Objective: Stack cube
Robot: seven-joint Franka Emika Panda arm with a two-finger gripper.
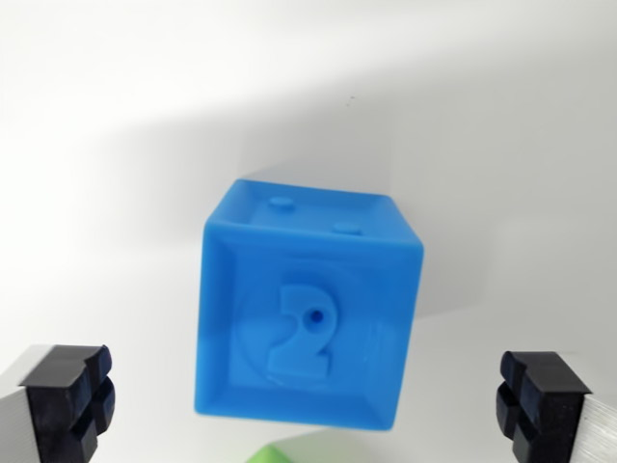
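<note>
Tool (pixel 308 405) spread wide, black fingertips (pixel 67 395) at both lower corners, nothing gripped between them

The blue cube (pixel 310 316) stands midway between the spread fingers (pixel 66 400), with bare white surface (pixel 116 193) on either side of it, so both flanks are free. Only a green thing (pixel 301 449) pokes in below its lower edge, close beside it.
</note>
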